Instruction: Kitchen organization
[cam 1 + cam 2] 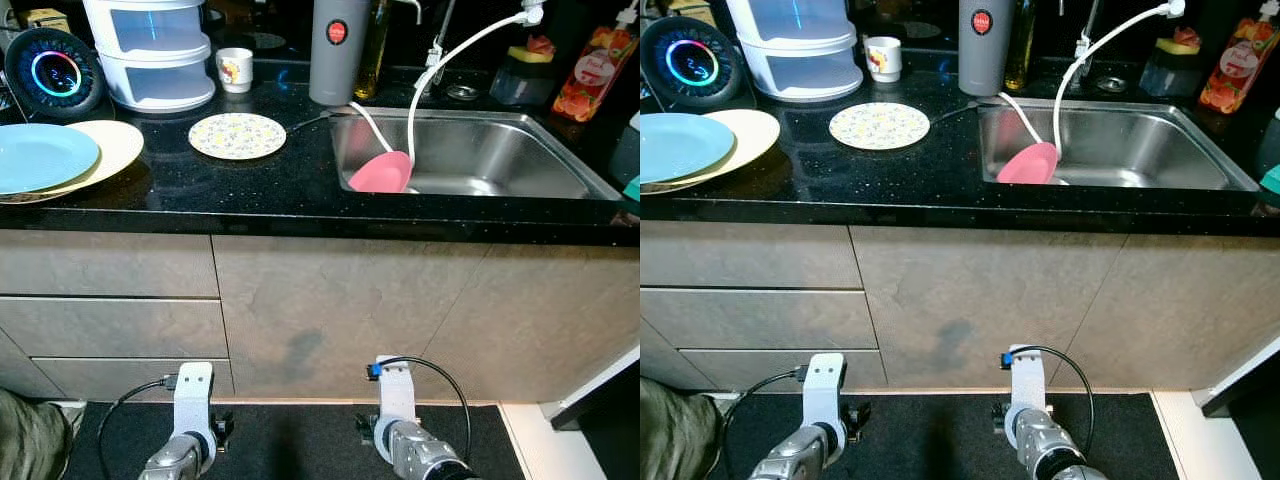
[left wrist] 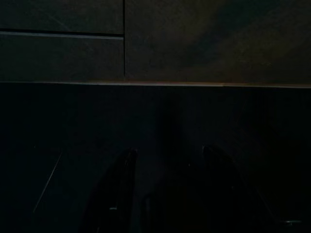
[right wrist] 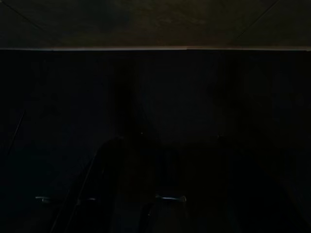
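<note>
On the black countertop a light blue plate lies on a cream plate at the left. A small floral plate lies near the middle. A pink dish leans against the near left wall of the steel sink. Both silver arms hang low in front of the cabinets, the left arm and the right arm. In the dark left wrist view my left gripper points at the floor, fingers apart, holding nothing. The right wrist view is too dark to read.
At the back stand a round lit gadget, a stacked white container, a small cup, a grey flask, an oil bottle and a red bottle. A white hose arcs into the sink. Olive cloth lies at bottom left.
</note>
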Tool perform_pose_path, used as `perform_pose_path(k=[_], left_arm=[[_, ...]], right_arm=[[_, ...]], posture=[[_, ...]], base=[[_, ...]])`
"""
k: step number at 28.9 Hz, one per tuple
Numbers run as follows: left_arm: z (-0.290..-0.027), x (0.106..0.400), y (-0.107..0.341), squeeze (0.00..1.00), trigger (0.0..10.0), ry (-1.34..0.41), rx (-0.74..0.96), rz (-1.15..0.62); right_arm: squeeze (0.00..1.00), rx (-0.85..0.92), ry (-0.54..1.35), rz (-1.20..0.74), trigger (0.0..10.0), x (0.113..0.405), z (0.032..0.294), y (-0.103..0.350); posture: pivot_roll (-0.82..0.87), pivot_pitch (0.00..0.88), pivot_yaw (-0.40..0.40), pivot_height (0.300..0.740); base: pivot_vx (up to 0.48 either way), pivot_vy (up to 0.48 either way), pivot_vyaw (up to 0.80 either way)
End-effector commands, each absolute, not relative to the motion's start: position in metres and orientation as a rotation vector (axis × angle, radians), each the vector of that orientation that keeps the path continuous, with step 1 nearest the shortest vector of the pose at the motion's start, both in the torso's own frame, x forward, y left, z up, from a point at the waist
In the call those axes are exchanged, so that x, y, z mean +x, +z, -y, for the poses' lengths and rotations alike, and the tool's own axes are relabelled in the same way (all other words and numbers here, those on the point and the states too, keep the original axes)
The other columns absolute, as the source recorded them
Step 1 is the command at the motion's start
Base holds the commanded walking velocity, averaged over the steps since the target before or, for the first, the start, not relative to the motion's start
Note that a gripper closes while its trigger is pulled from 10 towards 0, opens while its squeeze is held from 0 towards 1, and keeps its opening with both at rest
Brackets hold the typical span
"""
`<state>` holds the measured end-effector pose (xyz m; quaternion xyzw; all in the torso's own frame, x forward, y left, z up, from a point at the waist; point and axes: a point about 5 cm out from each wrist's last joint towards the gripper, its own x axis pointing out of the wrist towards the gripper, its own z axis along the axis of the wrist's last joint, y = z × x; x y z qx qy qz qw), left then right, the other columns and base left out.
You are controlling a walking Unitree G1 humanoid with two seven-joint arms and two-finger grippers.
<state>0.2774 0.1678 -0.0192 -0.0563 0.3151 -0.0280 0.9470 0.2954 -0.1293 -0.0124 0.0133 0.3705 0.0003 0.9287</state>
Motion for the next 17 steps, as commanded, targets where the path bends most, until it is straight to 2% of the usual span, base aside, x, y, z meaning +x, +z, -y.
perform_pose_path(k=[1,17], left_arm=[[-0.1632,0.2707,-0.0259,0.0,10.0,-0.069,-0.116,-0.668],[-0.1632,0.2701,-0.0264,0.0,10.0,-0.068,-0.116,-0.668]], right_arm=[[0.0,0.019,-0.001,-0.793,10.0,0.2886,0.1308,-0.0188],[0.0,0.015,0.005,-0.794,10.0,0.2882,0.1298,-0.0192]], posture=[[-0.01,0.144,-0.029,0.74],[-0.01,0.138,-0.033,0.74]], base=[[0.0,0.0,0.0],[0.0,0.0,0.0]])
